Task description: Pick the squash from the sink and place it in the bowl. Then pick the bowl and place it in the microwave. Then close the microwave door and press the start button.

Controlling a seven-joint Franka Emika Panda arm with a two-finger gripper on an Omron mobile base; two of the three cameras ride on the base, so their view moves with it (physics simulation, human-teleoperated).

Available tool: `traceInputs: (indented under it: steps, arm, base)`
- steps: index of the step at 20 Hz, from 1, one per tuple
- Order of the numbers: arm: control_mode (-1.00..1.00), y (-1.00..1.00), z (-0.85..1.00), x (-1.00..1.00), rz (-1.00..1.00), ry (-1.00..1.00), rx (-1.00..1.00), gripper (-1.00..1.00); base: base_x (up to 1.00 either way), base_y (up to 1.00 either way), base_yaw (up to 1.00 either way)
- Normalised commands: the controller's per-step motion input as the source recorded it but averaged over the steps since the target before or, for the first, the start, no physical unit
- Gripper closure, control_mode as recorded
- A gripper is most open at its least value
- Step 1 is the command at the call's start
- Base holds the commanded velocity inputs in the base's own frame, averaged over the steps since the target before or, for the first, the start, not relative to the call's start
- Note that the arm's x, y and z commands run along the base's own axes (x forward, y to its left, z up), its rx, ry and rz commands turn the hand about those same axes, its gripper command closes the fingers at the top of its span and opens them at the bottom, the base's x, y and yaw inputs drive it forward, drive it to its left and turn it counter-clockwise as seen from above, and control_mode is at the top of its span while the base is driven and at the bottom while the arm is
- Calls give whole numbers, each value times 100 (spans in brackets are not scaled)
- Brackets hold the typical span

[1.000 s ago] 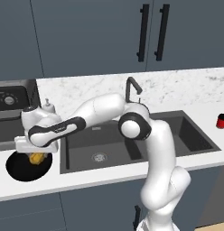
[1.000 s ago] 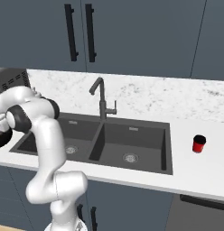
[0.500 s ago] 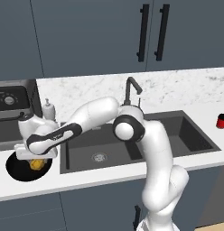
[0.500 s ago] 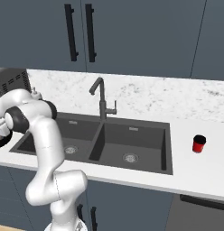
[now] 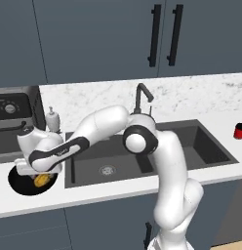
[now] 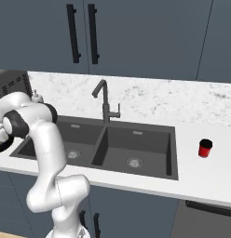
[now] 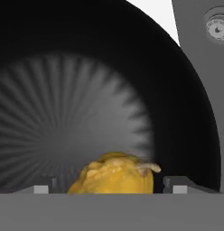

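Small lumpy yellow squash (image 7: 114,175) sits in the glossy black bowl (image 7: 86,90), between the released tool (image 7: 111,187) tips; microwave steps remain.

The white arm is seen rising from the base, bent at a dark elbow joint in front of the sink (image 5: 142,156) and stretched out low to the left of it. The wrist is turned downward, and the hand is held over the bowl (image 5: 19,184), which stands on the counter just left of the sink. The gripper (image 7: 111,186) is pointed straight down into the bowl. In the hand view its two fingertips (image 7: 41,188) are seen well apart, one on each side of the squash (image 7: 114,175), with a gap left between each tip and the squash. The jaws are thus shown spread, with nothing clamped between them.
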Motion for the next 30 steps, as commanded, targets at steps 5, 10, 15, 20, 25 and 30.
traceInputs:
  steps: [5,10,15,20,25,30]
  arm:
    - [-100,-34,35,-30,0,-17,1,-100]
    - [-100,-28,86,-13,0,-10,6,-100]
    - [-100,-35,49,-11,0,0,18,-100]
    - [-100,-36,-11,-5,3,1,20,-100]
    - [-100,-30,-11,0,9,6,17,-100]
    - [-100,-5,-17,8,6,19,6,-100]
  base:
    - [0,0,0]
    - [0,0,0]
    - [0,0,0]
    - [0,0,0]
    - [0,0,0]
    - [0,0,0]
